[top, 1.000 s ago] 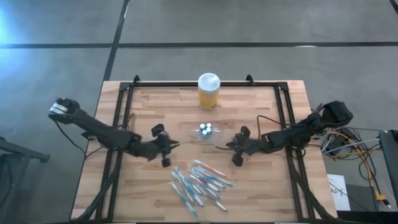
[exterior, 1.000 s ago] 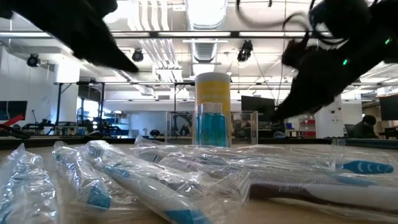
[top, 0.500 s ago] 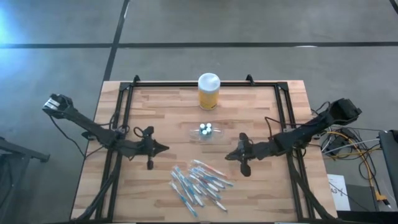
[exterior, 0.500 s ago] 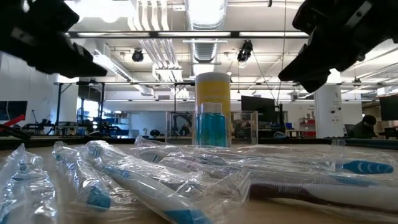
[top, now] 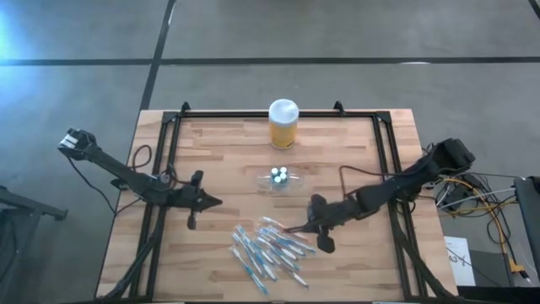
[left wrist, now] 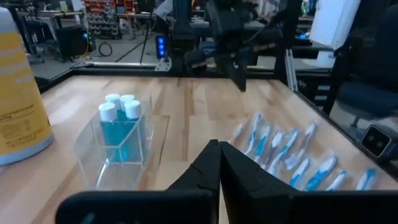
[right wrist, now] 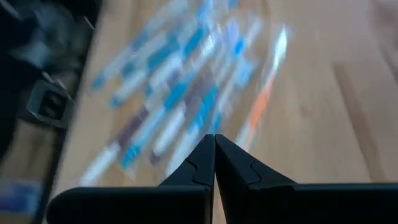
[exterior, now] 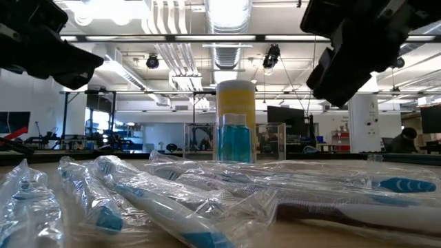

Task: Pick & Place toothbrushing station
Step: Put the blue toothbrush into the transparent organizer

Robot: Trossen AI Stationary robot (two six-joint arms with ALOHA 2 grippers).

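On my left I see the left gripper point(top: 218, 201) hanging over bare light wooden table point(top: 219, 143), its dark fingers point(left wrist: 214, 168) pressed together on nothing. Just ahead of its tips and a little to one side stands the small clear plastic toothbrushing station point(top: 279, 178), upright, with four white-capped blue bottles in it point(left wrist: 121, 127). Behind that is the yellow jar with a white lid point(top: 283, 123). Nearer me lies the heap of plastic-wrapped blue and white toothbrushes point(top: 268, 249). The right gripper point(top: 295, 228) has its tips over that heap's edge, fingers point(right wrist: 214, 158) pressed together and empty, with the station well apart from it.
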